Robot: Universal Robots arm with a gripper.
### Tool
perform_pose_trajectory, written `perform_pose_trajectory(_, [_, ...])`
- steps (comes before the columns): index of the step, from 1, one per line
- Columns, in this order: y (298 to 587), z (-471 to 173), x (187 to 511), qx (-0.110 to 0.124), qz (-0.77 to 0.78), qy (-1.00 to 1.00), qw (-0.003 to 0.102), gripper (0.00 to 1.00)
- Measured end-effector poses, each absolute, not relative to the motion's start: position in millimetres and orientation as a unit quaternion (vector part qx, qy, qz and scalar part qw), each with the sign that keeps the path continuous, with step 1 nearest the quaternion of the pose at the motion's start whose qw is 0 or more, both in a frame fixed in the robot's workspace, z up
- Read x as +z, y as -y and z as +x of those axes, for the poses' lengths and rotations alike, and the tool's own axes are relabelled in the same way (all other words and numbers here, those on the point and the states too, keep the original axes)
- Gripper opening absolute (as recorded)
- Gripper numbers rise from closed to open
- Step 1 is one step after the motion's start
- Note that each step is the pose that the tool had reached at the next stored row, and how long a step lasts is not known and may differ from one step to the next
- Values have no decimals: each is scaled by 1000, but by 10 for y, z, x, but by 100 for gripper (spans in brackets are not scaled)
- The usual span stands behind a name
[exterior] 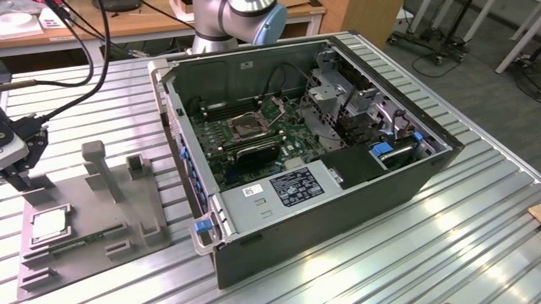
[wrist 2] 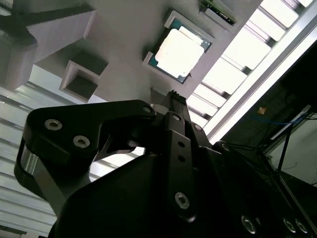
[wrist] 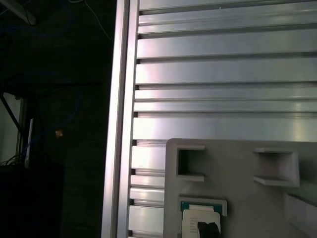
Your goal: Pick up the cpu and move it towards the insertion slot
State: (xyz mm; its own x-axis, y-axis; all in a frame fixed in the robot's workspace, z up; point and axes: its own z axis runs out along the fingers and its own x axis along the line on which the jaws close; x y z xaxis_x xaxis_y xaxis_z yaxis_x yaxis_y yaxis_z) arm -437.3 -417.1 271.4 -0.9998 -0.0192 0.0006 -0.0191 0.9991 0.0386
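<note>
Gripper point(wrist 2: 173, 96): hangs low over the grey tray point(wrist 2: 119, 29), with no hold on the cpu. Released or clenched: cannot tell from any view.

Just ahead of the gripper, the cpu point(wrist 2: 179, 53): lies flat in the tray's square recess, silvery top up, near the gripper but apart from it. Beyond the cpu, farther from the gripper: one end of a green memory stick point(wrist 2: 218, 12), cut off by the picture's edge.

Second wrist view: gives the cpu whole, behind the gripper's bulky black body.

First wrist view: gives a part of the cpu, the remainder cut off by the picture's edge, with a dark bit of the gripper in front of it. Adds the ribbed metal table point(wrist: 223, 69) around the tray, then its side rail against darkness.

Exterior view: puts the gripper at the picture's edge, partly cut off, over the tray's corner. Adds, well apart from the gripper toward the exterior view's right, an open computer case point(exterior: 338, 209) with a green motherboard point(exterior: 287, 136). On that board, the insertion slot point(exterior: 250, 126): square, dark centre, shiny frame, inner detail too small to make out.
</note>
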Motion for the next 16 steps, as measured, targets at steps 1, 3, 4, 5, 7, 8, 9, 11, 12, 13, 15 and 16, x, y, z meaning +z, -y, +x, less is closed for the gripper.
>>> perform_pose_trajectory(1, [4188,-4373,2712,-19,10,1000,1,10])
perform_pose_trajectory(3, [4222,-4373,2704,-19,10,1000,0,10])
perform_pose_trajectory(4, [4237,-4373,2701,-19,10,1000,0,10])
perform_pose_trajectory(5, [4254,-4373,2695,-19,10,1000,0,10])
perform_pose_trajectory(7, [4276,-4372,2672,-19,10,1000,0,10])
perform_pose_trajectory(8, [4283,-4372,2655,-19,10,1000,0,10])
perform_pose_trajectory(9, [4291,-4373,2637,-19,10,1000,0,10])
perform_pose_trajectory(11, [4308,-4373,2603,-19,10,1000,1,10])
perform_pose_trajectory(12, [4316,-4373,2589,-19,10,1000,1,10])
perform_pose_trajectory(13, [4324,-4373,2577,-19,10,1000,1,10])
perform_pose_trajectory(15, [4339,-4373,2559,-19,10,1000,0,10])
perform_pose_trajectory(16, [4341,-4373,2553,-19,10,1000,0,10])
